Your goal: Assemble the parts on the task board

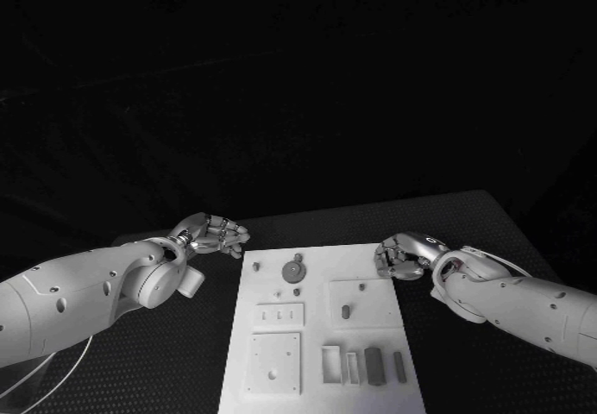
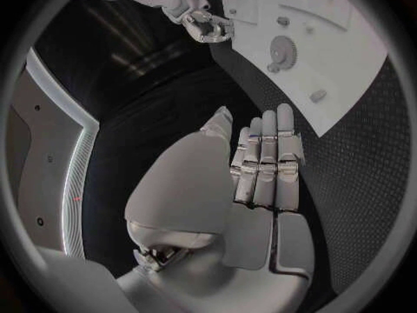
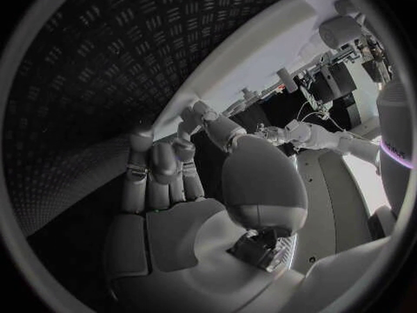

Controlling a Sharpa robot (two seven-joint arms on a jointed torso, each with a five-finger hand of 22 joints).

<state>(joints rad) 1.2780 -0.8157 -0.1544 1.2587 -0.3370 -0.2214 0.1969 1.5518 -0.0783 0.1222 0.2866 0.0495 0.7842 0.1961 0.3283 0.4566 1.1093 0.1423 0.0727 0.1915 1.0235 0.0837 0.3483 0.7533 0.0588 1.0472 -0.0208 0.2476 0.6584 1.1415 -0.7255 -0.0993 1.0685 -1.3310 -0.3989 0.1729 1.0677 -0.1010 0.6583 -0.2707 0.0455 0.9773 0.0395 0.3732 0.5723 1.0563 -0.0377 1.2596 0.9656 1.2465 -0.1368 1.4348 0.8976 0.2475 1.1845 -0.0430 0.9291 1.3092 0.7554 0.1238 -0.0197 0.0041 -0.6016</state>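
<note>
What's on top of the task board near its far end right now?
A round gear lies on the task board there, with small pegs beside it. Neither the left hand nor the right hand covers it.

Left arm [image 1: 75,297] enters from the picture's left edge in the head view, forearm angled up toward the middle; left hand [image 1: 211,235] is at its end with fingers only slightly bent, holding nothing. In the left wrist view the same fingers [image 2: 265,163] lie side by side, mostly straight. Right arm [image 1: 529,306] enters from the right edge; right hand [image 1: 405,256] is curled (thumb tucked close, apparently, though the head view is dim). Right wrist view: fingers [image 3: 160,170] bent over the palm, nothing within them. The two hands are well apart.
</note>
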